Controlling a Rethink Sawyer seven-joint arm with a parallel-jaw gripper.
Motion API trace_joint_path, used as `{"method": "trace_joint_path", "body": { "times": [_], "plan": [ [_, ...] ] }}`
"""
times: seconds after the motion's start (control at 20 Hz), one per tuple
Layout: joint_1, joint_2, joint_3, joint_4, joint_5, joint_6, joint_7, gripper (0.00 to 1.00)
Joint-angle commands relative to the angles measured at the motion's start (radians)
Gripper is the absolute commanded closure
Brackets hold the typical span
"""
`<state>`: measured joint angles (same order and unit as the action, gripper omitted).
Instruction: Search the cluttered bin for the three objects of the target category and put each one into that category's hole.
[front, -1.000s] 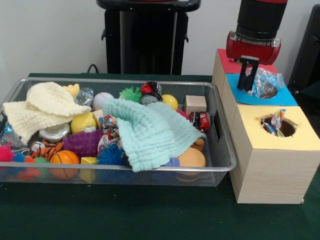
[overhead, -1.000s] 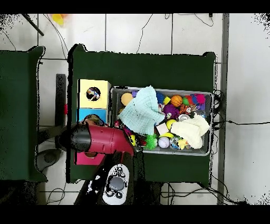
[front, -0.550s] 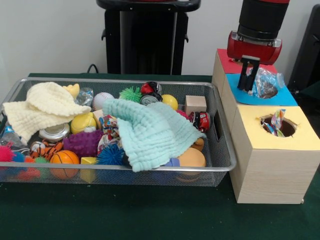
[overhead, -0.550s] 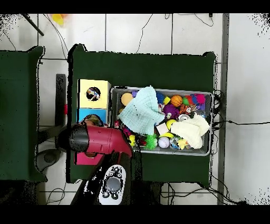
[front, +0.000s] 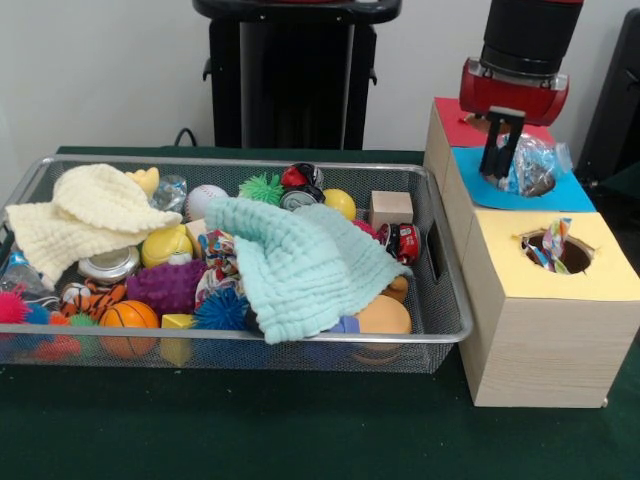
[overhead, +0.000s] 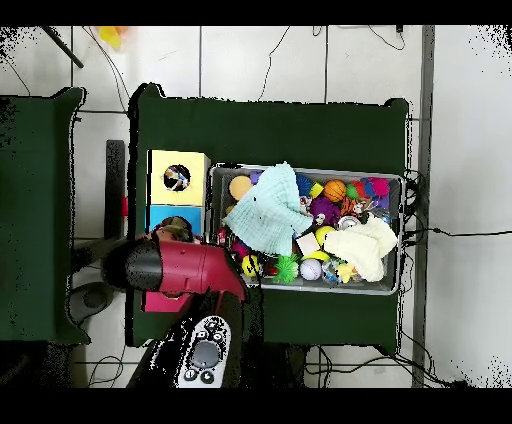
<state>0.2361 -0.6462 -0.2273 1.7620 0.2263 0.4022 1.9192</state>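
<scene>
Green table cover (front: 300, 430), possibly felt.

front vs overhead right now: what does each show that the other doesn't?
Front only: the gripper beside a clear plastic bag on the box's blue section; whether its fingers are open is not clear.
Overhead only: the whole green table with floor and cables around it; the arm hides the gripper and the bag.
Both: the mesh bin of toys, the mint cloth, the cream cloth, the red section, and the yellow section's hole with wrappers in it.
</scene>
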Motion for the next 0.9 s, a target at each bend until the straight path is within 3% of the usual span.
{"method": "trace_joint_path", "body": {
  "times": [0.05, 0.15, 0.4, 0.7, 0.9],
  "plan": [
    [0.049, -0.124, -0.001, -0.016, 0.017, 0.228, 0.201, 1.00],
    [0.036, -0.143, 0.012, 0.004, 0.025, 0.224, 0.184, 1.00],
    [0.021, -0.101, 0.022, -0.007, 0.025, 0.160, 0.181, 1.00],
    [-0.063, -0.002, 0.102, 0.016, 0.010, -0.052, 0.134, 1.00],
    [-0.078, 0.011, 0.111, 0.020, 0.000, -0.091, 0.136, 1.00]
  ]
}}
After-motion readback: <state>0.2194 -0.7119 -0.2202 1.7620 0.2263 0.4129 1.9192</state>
